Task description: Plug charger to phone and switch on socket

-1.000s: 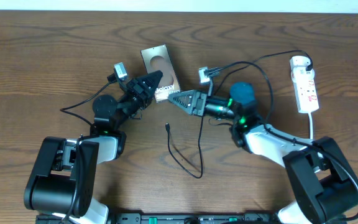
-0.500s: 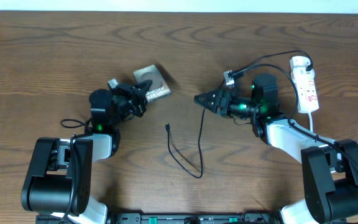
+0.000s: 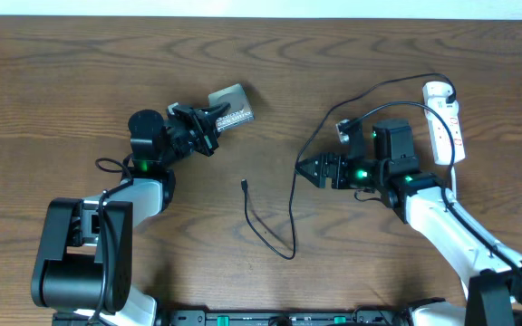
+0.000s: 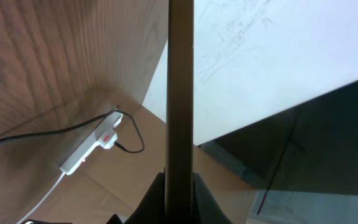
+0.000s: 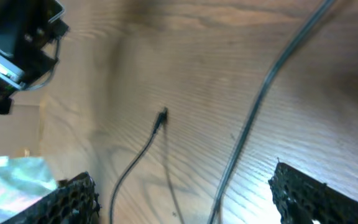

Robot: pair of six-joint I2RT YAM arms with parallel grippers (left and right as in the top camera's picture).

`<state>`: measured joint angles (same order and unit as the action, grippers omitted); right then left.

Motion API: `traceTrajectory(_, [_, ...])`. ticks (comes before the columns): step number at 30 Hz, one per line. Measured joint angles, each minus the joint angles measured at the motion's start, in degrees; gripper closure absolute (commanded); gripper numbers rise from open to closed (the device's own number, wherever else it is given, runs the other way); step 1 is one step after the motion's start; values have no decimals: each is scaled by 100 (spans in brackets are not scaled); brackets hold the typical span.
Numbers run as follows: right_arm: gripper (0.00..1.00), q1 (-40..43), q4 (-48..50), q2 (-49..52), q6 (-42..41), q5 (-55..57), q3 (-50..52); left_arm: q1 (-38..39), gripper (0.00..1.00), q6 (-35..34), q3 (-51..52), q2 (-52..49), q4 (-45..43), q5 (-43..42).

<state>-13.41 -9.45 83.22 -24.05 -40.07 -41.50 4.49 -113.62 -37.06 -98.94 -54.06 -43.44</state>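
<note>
While the left gripper (image 3: 212, 124) is pinching the phone (image 3: 232, 105) by one end and holding it tilted off the table (image 3: 62, 81), the right gripper (image 3: 309, 169) is hanging spread and empty near the charger (image 3: 270, 237), whose tip (image 3: 244, 186) is lying on the wood between the arms. The step in hand, as I judge it, is picking up that tip. The right fingers (image 5: 309, 193) should be coming down astride the small plug and closing just behind it, leaving the end sticking out straight for the port. The cable is looking thin, black and limp, looping loosely, so it is likely going to swing. The phone is showing flat and rigid, edge-on in the left wrist view. The socket (image 3: 449, 122), white and long, is lying at the table's far right.
</note>
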Motion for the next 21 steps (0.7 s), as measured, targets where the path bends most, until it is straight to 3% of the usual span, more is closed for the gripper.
traceTrajectory(4, [1, 0, -361, -101, 286, 302, 0, 0, 93, -111, 0, 0, 70, -20])
traceTrajectory(16, [1, 0, -570, -101, 413, 540, 2, 0, 93, -186, 0, 0, 76, 9])
traceTrajectory(21, [1, 0, 35, -109, 127, 442, 11, 0, 93, -140, 0, 0, 76, 11])
